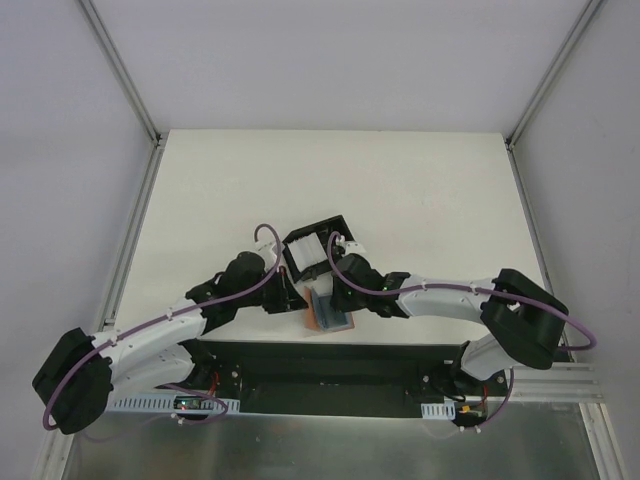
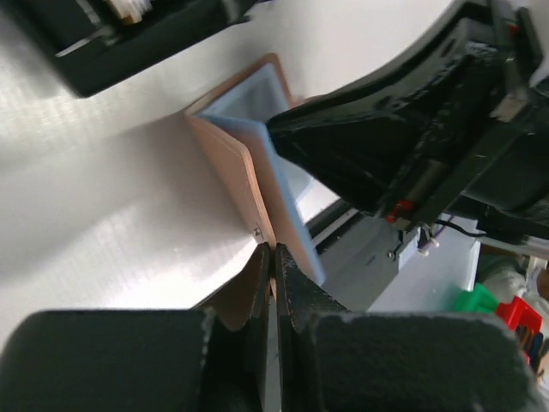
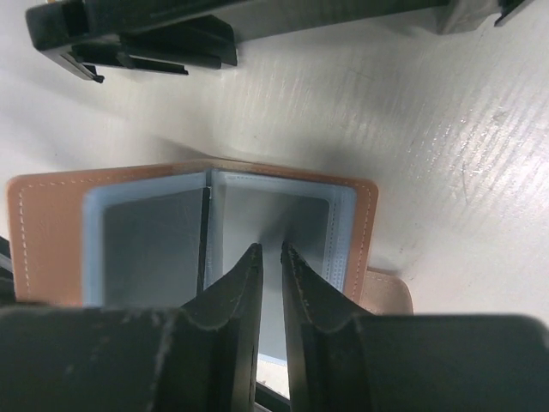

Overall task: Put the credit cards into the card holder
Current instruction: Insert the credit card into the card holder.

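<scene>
Card holder (image 1: 328, 312) is seen lying open at the near middle of the bench (image 1: 400, 200), just near of a black box frame (image 1: 315, 250) and between the two arms. Its tan cover is spread and the pale blue sleeves (image 3: 343, 232) are exposed, with one leaf raised at an angle in the left wrist view. The left jaws are closed tight on an edge of the tan cover, so that leaf is propped open. The right jaws are poised over the open sleeves with only a slim gap between them; whether a card is pinched there cannot be told. Grey panels (image 3: 154, 249) show behind the sleeves and may be credit cards already seated, though that is not certain. No loose card is made out on the bench.

The holder is judged light and floppy at its fold, with thin soft pockets that can buckle or fall shut, so it is best held by a stiffer cover edge. The cards are judged thin, stiff and slick, and are best taken by a short edge, so that most of the length is left free to be slid into a pocket mouth. A skewed entry is likely to be caught on the sleeve lip
</scene>
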